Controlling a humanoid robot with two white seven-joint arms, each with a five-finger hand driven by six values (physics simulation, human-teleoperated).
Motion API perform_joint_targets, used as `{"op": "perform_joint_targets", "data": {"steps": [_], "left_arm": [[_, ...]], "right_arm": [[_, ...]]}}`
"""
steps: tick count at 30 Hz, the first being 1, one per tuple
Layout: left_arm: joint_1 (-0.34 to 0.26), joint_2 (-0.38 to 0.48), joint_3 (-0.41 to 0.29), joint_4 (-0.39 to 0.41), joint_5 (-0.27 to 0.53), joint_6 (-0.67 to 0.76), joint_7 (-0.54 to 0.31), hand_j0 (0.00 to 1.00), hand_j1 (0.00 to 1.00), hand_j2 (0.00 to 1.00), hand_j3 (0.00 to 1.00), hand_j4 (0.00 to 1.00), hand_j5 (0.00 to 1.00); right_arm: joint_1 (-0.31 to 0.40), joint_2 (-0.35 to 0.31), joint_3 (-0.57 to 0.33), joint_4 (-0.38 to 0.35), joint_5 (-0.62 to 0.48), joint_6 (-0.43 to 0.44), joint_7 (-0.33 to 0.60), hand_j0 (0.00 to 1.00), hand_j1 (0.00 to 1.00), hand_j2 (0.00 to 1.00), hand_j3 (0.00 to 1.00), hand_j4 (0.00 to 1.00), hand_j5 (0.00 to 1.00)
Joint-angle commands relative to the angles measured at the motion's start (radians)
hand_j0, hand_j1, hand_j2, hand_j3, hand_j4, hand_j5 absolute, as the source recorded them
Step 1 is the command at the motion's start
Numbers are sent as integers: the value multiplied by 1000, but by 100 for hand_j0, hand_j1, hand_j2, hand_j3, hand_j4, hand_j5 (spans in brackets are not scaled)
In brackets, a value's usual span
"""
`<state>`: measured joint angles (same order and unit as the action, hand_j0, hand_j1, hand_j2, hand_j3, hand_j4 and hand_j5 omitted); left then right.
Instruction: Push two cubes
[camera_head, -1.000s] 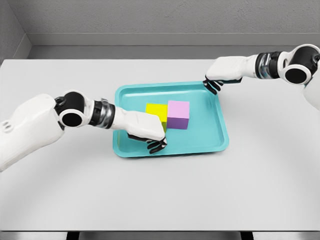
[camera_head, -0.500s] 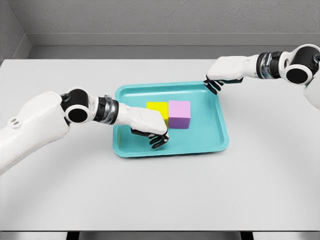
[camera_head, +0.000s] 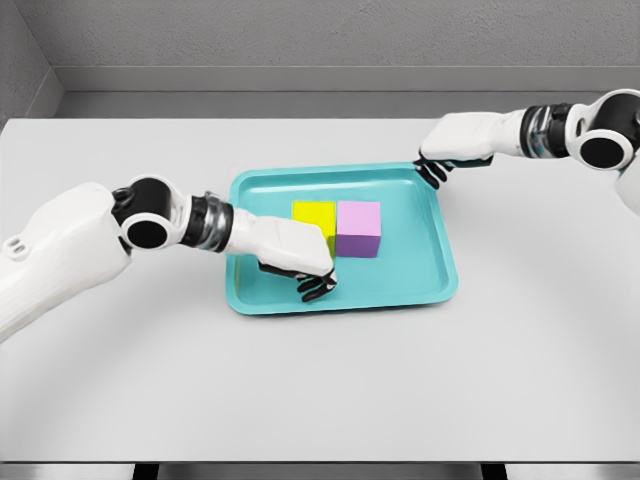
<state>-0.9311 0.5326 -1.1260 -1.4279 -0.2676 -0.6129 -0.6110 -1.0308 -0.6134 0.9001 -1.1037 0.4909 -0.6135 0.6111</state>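
A yellow cube (camera_head: 314, 218) and a purple cube (camera_head: 358, 228) stand side by side, touching, in the middle of a teal tray (camera_head: 431, 272). My left hand (camera_head: 316, 286) lies inside the tray just in front of the yellow cube, dark fingers curled and holding nothing. Its white palm hides the yellow cube's lower front edge. My right hand (camera_head: 434, 170) hovers at the tray's far right corner, fingers curled downward, apart from both cubes.
The tray sits on a light grey table (camera_head: 320, 390). A grey wall runs along the table's far edge. The left forearm (camera_head: 215, 228) crosses the tray's left rim.
The left hand has shifted slightly within the tray in front of the yellow cube. The right hand has drifted a little to the right and up. The cubes stay put.
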Motion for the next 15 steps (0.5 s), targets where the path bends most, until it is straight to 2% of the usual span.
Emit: {"op": "perform_joint_targets", "data": {"steps": [1, 2, 3, 4, 5, 6, 7, 8, 9, 10, 11, 12, 13, 14, 15], "left_arm": [[0, 112, 2, -184, 45, 2, 0, 14, 14, 14, 14, 14, 14], [2, 185, 2, -256, 68, 2, 0, 14, 14, 14, 14, 14, 14], [-3, 299, 18, -292, 131, 2, 0, 14, 14, 14, 14, 14, 14], [-3, 395, 64, -296, 160, 2, 0, 14, 14, 14, 14, 14, 14], [-2, 487, 126, -273, 185, 2, 0, 15, 15, 15, 15, 15, 15], [-2, 576, 152, -186, 240, 2, 0, 16, 16, 16, 16, 16, 16], [2, 577, 189, -30, 269, 2, 0, 22, 22, 22, 22, 22, 22], [2, 523, 230, 102, 269, 2, 0, 27, 27, 27, 27, 27, 27], [6, 472, 247, 196, 269, 2, 0, 27, 27, 27, 27, 27, 27], [26, 374, 281, 311, 265, 2, 0, 27, 27, 27, 27, 27, 27], [38, 259, 310, 462, 263, 2, 0, 27, 27, 27, 27, 27, 27], [38, 178, 318, 590, 263, 2, 0, 27, 27, 27, 27, 27, 27], [29, 107, 318, 662, 258, 2, 0, 26, 26, 26, 26, 26, 26], [29, 67, 316, 667, 245, 2, 0, 26, 26, 26, 26, 26, 26], [28, 23, 318, 675, 194, 2, 0, 25, 25, 25, 25, 25, 25]], "right_arm": [[2, -28, -43, -1, -8, 3, 0, 24, 24, 24, 24, 24, 24], [5, -42, -66, -1, -9, 3, 0, 27, 27, 27, 27, 27, 27], [6, -60, -90, -1, -11, 3, 0, 29, 29, 29, 29, 29, 29], [20, -74, -124, -1, -9, 3, 0, 43, 43, 43, 43, 43, 43], [28, -86, -153, -1, -9, 3, 0, 63, 63, 63, 63, 63, 63], [31, -109, -190, -1, -12, 3, 0, 76, 76, 76, 76, 76, 76], [49, -131, -233, -2, -15, 3, 0, 77, 77, 77, 77, 77, 77], [63, -134, -265, -1, -17, 3, 0, 80, 80, 80, 80, 80, 80], [77, -152, -279, -2, -17, 3, 0, 100, 100, 100, 100, 100, 100], [83, -154, -279, -2, -18, 3, 0, 100, 100, 100, 100, 100, 100], [87, -155, -279, -1, -18, 3, 0, 100, 100, 100, 100, 100, 100], [92, -164, -279, 1, -29, 3, 0, 100, 100, 100, 100, 100, 100], [94, -166, -279, 1, -40, 3, 0, 100, 100, 100, 100, 100, 100], [101, -175, -279, 1, -40, 3, 0, 100, 100, 100, 100, 100, 100], [106, -177, -276, 1, -40, 3, 0, 100, 100, 100, 100, 100, 100]]}}
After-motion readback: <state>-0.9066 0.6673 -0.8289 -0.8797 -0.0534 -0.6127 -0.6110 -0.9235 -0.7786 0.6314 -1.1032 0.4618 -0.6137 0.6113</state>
